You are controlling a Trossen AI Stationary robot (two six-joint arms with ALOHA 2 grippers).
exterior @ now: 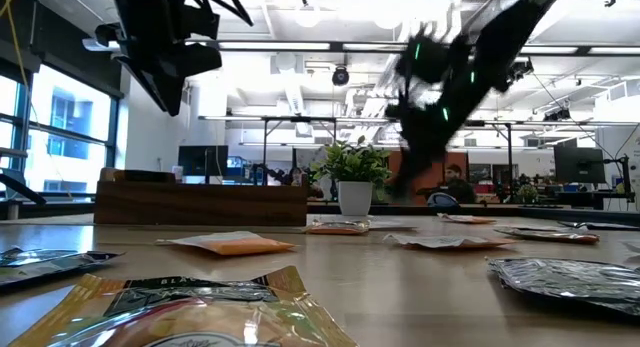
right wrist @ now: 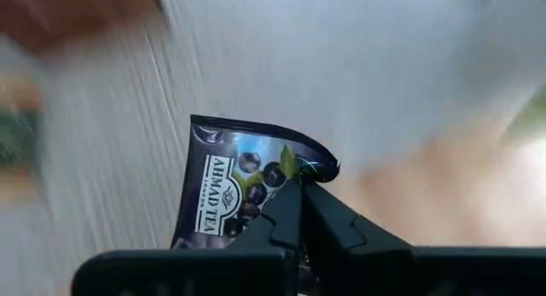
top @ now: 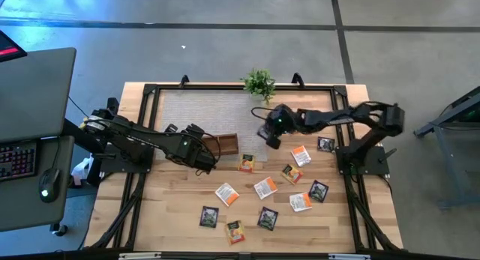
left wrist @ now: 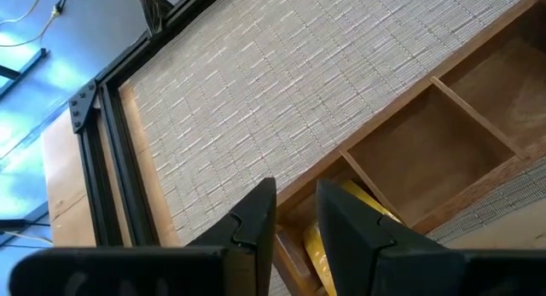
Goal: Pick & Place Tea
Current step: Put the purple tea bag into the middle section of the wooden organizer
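Several tea sachets, orange-and-white [top: 265, 187] and dark [top: 268, 217], lie flat on the wooden table [top: 172, 215]. My right gripper [top: 268, 135] hangs over the table's middle, right of the brown compartment tray [top: 227, 144]. It is shut on a dark sachet with purple print [right wrist: 223, 185]. My left gripper [left wrist: 296, 194] stands open above the tray's left end, touching nothing. A yellow sachet [left wrist: 314, 245] lies in the compartment below it. My right gripper pinches the dark sachet between its two fingers at one edge, beside a curled corner [right wrist: 292, 166]. The fingers slant down from the table's right side. The sachet stands out beyond the fingertips, lifted clear of the table.
A grey woven mat [top: 210, 110] covers the left and middle of the table's far half, and the tray lies on its near edge. A small potted plant [top: 259, 84] stands at the far edge. The black frame [top: 142, 125] runs round the table.
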